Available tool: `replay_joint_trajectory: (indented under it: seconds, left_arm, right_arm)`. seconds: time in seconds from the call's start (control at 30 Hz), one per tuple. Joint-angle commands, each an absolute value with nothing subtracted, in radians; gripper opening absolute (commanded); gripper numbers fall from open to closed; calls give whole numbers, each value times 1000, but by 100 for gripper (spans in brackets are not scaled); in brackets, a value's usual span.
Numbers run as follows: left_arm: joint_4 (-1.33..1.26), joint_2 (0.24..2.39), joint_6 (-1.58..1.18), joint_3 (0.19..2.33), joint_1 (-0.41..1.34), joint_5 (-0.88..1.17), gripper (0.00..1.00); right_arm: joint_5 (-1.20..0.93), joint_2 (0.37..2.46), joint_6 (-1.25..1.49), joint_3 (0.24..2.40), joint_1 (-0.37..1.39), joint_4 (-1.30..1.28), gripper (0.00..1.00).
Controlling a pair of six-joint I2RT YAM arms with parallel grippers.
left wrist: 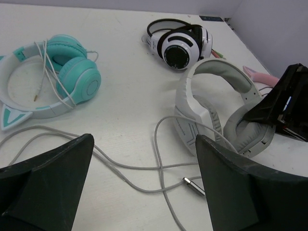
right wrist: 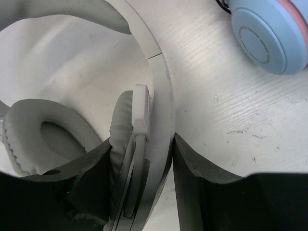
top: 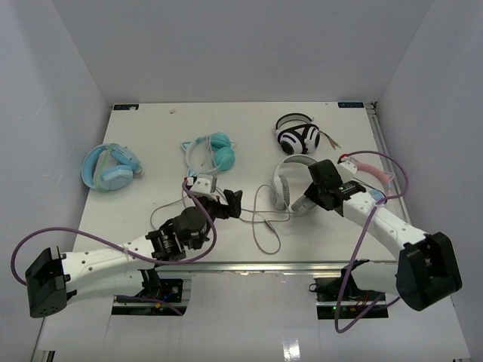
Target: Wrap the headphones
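1. Your headphones (top: 285, 175) lie right of centre on the table (top: 151, 136), with the grey-white headband arching toward the far edge and the padded cups on the near side.
2. Your right gripper (top: 311, 197) is down on their near right side. On the right wrist camera its fingers (right wrist: 86, 173) stand either side of one oval cup and the band arm beside it. The left finger is against the cushion and the right one is against the band's outer edge.
3. Both sides look to be in contact, but from this angle I cannot tell whether the jaws are truly clamped or only resting there.
4. Your left gripper (top: 232, 205) is held high just left of the headphones, spread wide with nothing between the fingers (left wrist: 48, 183).
5. The thin grey cable (left wrist: 144, 168) trails loose from the headphones in slack loops across the table and passes under that open gap. Its plug (left wrist: 192, 186) lies flat on the surface near the left gripper's right finger.
6. The black-and-white striped headphones (top: 298, 137) sit just beyond the headband.
7. The teal cat-ear pair (top: 213, 151) is further left with its own cord draped over it, and a pale blue pair (top: 112, 167) sits by the left wall.
8. A pale blue cup with a pink rim (right wrist: 267, 33) shows close to the headband on the right wrist view.
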State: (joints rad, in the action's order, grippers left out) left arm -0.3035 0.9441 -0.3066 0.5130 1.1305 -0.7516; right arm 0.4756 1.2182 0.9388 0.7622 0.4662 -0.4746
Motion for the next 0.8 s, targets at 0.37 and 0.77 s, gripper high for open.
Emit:
replay_joint_trajectory:
  seconds: [0.37, 0.77]
  left_arm:
    - [210, 1398, -204, 1194, 1131, -439, 87]
    - [511, 1471, -74, 1451, 1131, -298, 83]
  right_arm:
    - [29, 802, 449, 587, 514, -183, 8]
    - [-86, 689, 394, 543, 520, -189, 8]
